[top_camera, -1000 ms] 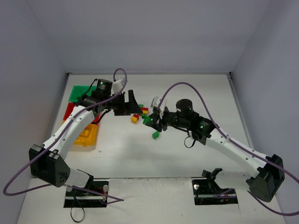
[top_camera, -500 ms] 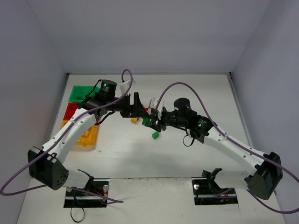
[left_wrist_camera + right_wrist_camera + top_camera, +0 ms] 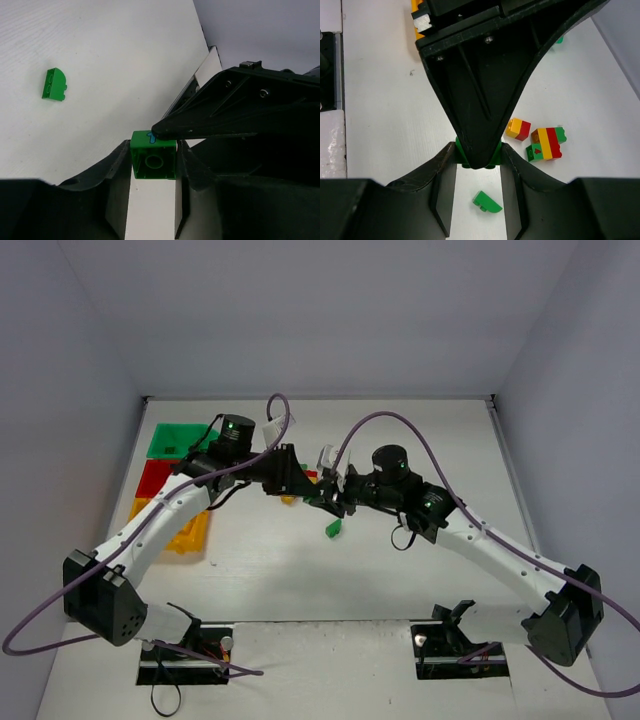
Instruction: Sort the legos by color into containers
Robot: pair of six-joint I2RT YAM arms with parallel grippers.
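Observation:
A green lego (image 3: 153, 161) is held above the table's middle, with both grippers on it. My left gripper (image 3: 153, 148) has its fingers pressed on two opposite sides of it. My right gripper (image 3: 478, 149) is shut on the same green lego (image 3: 460, 150), mostly hidden there behind the left gripper's black body. In the top view the left gripper (image 3: 298, 483) and right gripper (image 3: 326, 498) meet tip to tip. A rounded green lego (image 3: 333, 528) lies loose below them. The green container (image 3: 176, 439), red container (image 3: 152, 476) and yellow container (image 3: 186, 531) stand at the left.
A yellow-and-red lego (image 3: 518, 128) and a mixed stack of green, yellow and red (image 3: 547, 142) lie just beyond the grippers. The rounded green lego (image 3: 487, 202) (image 3: 54, 84) rests on bare white table. White walls close the table off at the back and sides.
My left gripper has moved slightly right from above the loose legos to meet the right gripper and has closed on the green lego. The right gripper has shifted slightly left.

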